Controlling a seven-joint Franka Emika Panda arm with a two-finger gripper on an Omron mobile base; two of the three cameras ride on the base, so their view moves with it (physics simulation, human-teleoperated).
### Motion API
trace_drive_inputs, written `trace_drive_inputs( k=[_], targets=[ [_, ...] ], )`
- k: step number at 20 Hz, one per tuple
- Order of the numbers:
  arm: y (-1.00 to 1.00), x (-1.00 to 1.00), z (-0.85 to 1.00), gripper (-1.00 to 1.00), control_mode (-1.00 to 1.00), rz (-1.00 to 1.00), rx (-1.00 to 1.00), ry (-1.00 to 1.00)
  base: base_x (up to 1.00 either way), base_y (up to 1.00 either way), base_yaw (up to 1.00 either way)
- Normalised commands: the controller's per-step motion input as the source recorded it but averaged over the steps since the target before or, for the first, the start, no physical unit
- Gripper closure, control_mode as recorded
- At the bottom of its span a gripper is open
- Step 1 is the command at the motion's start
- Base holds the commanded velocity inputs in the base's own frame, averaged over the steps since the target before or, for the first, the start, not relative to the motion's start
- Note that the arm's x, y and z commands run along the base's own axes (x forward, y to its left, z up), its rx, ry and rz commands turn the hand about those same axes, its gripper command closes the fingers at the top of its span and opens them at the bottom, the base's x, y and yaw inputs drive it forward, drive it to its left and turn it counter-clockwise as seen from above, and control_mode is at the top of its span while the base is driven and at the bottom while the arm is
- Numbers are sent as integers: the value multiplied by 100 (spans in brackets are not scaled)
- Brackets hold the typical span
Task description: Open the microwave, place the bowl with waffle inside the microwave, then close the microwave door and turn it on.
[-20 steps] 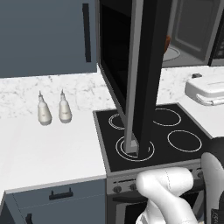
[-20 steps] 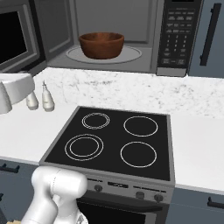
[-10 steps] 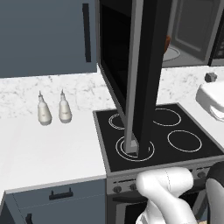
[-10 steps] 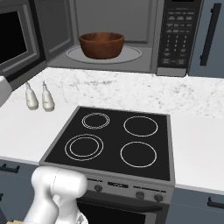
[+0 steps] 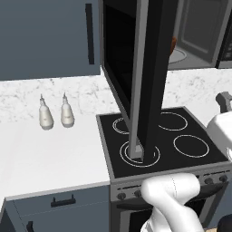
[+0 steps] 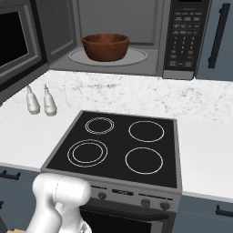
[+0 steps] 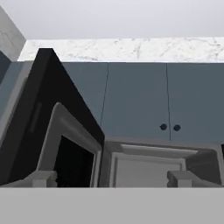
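Observation:
The microwave (image 6: 136,27) stands open above the counter. Its door (image 5: 149,68) swings out to the left and juts over the cooktop, seen edge-on in the left base view. The dark-brown bowl (image 6: 105,46) sits on the turntable inside the cavity; the waffle is hidden. The control panel (image 6: 182,36) is on the microwave's right edge. My gripper (image 7: 112,178) is open with nothing between its fingers. It faces the black door (image 7: 48,109) and the grey cavity (image 7: 148,168) from a distance. My white hand (image 5: 222,127) shows at the right edge of the left base view.
A black four-ring cooktop (image 6: 118,148) lies below the microwave. Two pale shakers (image 5: 45,117) (image 5: 67,115) stand on the white counter to its left. Blue-grey cabinets (image 7: 169,127) hang above, and a cabinet door with a black handle (image 6: 218,41) is right of the microwave.
My hand has swung right and slightly down, to the right edge of the left base view and out of the right base view. The bowl and door have not moved.

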Motion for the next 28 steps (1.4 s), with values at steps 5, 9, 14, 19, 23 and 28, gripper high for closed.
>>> trace_drive_inputs(
  k=[5,9,14,19,23,28],
  targets=[
    [93,-45,2,-100,-100,0,-7,-2,0,0,0],
    [72,-50,7,-100,-100,0,-8,-2,0,0,0],
    [77,-1,0,-100,-100,-1,-14,1,0,0,0],
    [76,18,-6,-100,-100,-9,-15,1,0,0,0],
    [48,60,-49,-100,-100,-15,-11,0,0,0,0],
    [29,79,-68,-100,-100,-18,-3,0,0,0,0]
  ],
)
